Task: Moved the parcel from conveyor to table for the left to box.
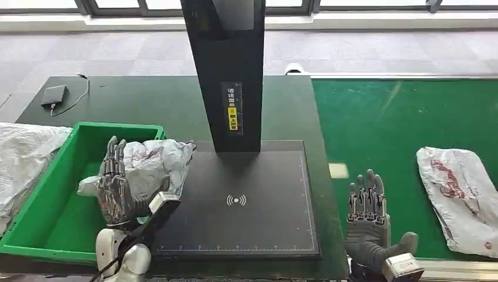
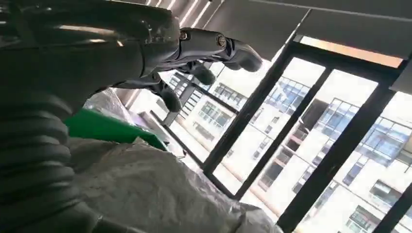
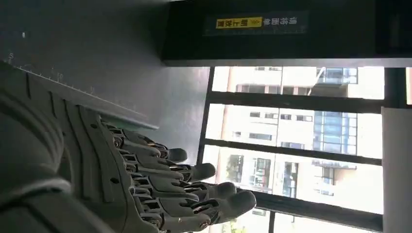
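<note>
Left hand (image 1: 120, 191) fingers open against parcel (image 1: 154, 164) over green bin (image 1: 35, 232); right hand (image 1: 368, 220) fingers apart

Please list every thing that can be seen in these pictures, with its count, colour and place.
parcel: one, grey-white, over the bin's right edge, against the left robot hand
second parcel: one, white with red print, on the belt
bags: white, left of the bin
bin: one, green, on the table's left
scanner: one, black, mid-table
belt: green, right
device: one, black, far left corner
left robot hand: grey
right robot hand: grey, open, near the belt's edge
</note>
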Controlling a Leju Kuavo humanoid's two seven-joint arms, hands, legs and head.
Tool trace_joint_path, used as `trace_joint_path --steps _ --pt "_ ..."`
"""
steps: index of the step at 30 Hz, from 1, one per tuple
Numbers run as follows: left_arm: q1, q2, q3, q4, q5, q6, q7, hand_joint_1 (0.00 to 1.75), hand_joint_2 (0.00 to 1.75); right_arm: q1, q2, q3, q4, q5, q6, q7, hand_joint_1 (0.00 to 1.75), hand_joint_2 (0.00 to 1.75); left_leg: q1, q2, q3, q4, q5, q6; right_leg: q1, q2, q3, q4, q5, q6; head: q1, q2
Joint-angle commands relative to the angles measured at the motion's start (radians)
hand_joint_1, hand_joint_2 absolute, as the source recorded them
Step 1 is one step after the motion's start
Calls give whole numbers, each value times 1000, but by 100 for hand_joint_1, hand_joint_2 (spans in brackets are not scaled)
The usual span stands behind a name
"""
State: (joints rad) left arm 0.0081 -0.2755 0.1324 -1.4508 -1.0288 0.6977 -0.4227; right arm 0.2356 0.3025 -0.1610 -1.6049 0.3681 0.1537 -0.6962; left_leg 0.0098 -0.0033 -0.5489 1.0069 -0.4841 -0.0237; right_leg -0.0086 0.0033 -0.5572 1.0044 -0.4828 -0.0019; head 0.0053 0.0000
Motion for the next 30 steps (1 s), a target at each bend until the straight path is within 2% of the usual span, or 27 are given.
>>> trace_joint_path --steps 1,15,18,22,24,25,26,27,28,30 --pt "87 -74 92 -181 152 0 -133 0 0 15 -4 -7 -11 2 -11 -2 0 0 0 1 -1 -1 1 1 0 0 -1 -1 1 0 0 0" --pt "106 -74 87 -201 160 0 -137 0 0 19 -7 -4 -14 0 -12 -2 0 0 0 1 -1 -4 3 2 0 0 0 -4 3 1 0 0" --pt "160 -74 122 -339 324 0 -211 0 0 37 -27 26 -19 -26 -30 -2 0 0 0 2 -1 -1 0 1 0 2 -1 -2 1 0 0 0" --pt "165 -74 167 -429 607 0 -275 0 0 50 -36 37 -24 -47 -70 -2 0 0 0 3 0 -1 0 1 0 2 -1 -1 1 0 0 0" --pt "182 -70 108 -452 665 0 -275 0 0 57 -38 14 -30 -32 -114 -2 0 0 0 1 -1 0 0 1 0 1 -1 -1 0 0 0 0" --pt "189 -42 73 -459 726 0 -275 0 0 64 -29 -25 -38 -10 -156 -2 0 0 0 0 -2 0 0 1 0 0 -1 0 0 0 0 0" --pt "197 -6 14 -474 788 0 -275 0 0 67 -27 -55 -50 -6 -148 -2 0 0 0 -1 -2 -1 0 1 0 -1 -1 -1 0 0 0 0" --pt "210 79 -111 -453 882 -20 -275 0 0 71 -16 -103 -68 11 -150 -2 0 0 0 -2 -3 0 0 1 0 -3 -1 0 -1 0 0 0" --pt "216 91 -144 -424 907 -67 -275 0 0 73 -4 -141 -84 44 -174 -2 0 0 -1 -6 -3 -1 1 1 0 -6 -1 -1 -1 0 0 0" --pt "210 81 -155 -417 894 -59 -275 0 0 81 -10 -156 -97 40 -167 -2 0 0 -1 -5 -2 -1 1 1 -1 -5 -1 -1 -1 1 0 0"
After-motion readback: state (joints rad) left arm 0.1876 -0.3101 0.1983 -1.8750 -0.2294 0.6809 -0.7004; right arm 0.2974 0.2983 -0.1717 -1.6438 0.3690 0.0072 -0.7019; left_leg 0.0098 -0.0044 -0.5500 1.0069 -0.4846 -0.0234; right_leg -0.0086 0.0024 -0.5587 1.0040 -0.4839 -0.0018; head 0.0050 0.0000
